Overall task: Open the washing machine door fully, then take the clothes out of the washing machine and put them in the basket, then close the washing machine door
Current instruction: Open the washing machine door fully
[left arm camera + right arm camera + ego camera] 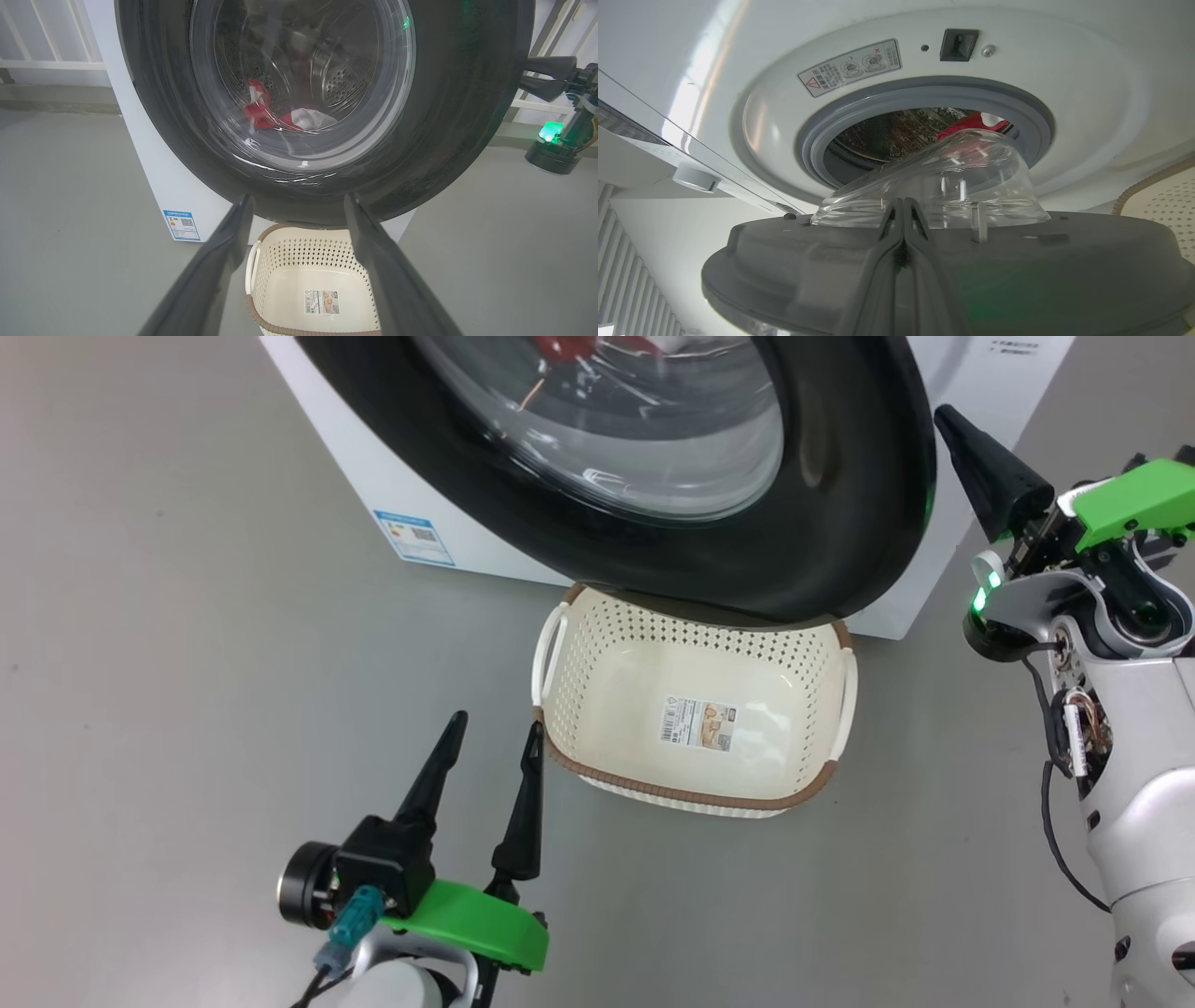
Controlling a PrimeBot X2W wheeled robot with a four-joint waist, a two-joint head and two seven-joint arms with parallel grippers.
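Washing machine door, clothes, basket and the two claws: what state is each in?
washing machine door: partly open, swung outward.
clothes: inside the drum.
basket: upright on the floor, empty.
left gripper: open, empty.
right gripper: shut, by the door's inner side.

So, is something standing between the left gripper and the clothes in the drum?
Yes. The washing machine door, only partly open, hangs between the left gripper and the drum opening; the clothes show through its glass. It also overhangs the far end of the basket.
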